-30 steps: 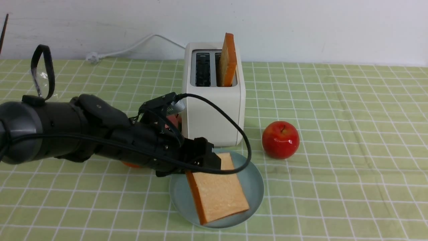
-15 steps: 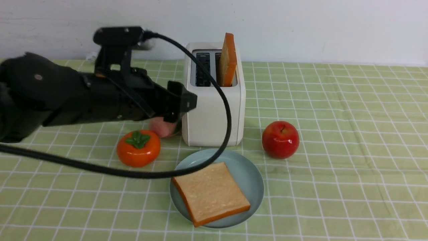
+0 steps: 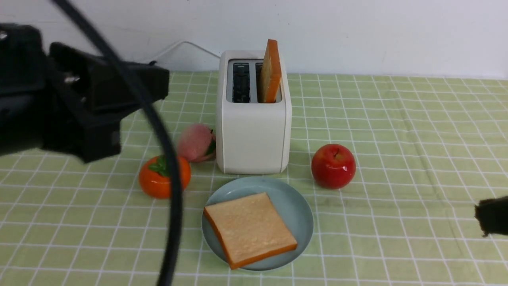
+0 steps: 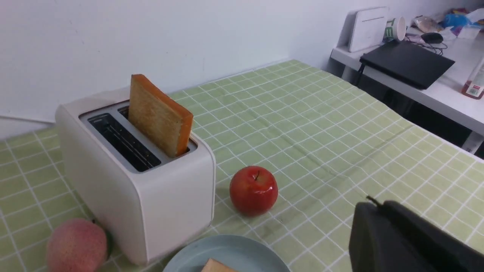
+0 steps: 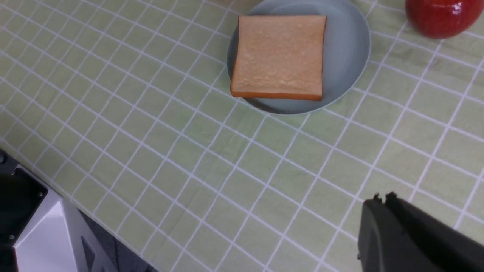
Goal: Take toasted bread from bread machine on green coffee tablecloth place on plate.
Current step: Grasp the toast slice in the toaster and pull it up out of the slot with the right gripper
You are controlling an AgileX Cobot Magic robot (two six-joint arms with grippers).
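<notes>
Since a second ago our left gripper point(image 3: 162, 84) has risen off the plate point(image 3: 302, 214) and clenched empty, one toast slice point(image 3: 251, 229) left flat there | front: second slice point(image 3: 271, 71) upright in the right slot of the bread machine point(image 3: 252, 135); right gripper point(image 3: 491, 216) closed, empty | left wrist: apple point(image 4: 253, 190) beside the machine | right wrist: we see the plated slice's corner reaching the rim.

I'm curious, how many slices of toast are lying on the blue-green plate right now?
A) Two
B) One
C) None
B: a single toast slice lies flat on the plate, while the second slice stands upright in one slot of the toaster.
</notes>
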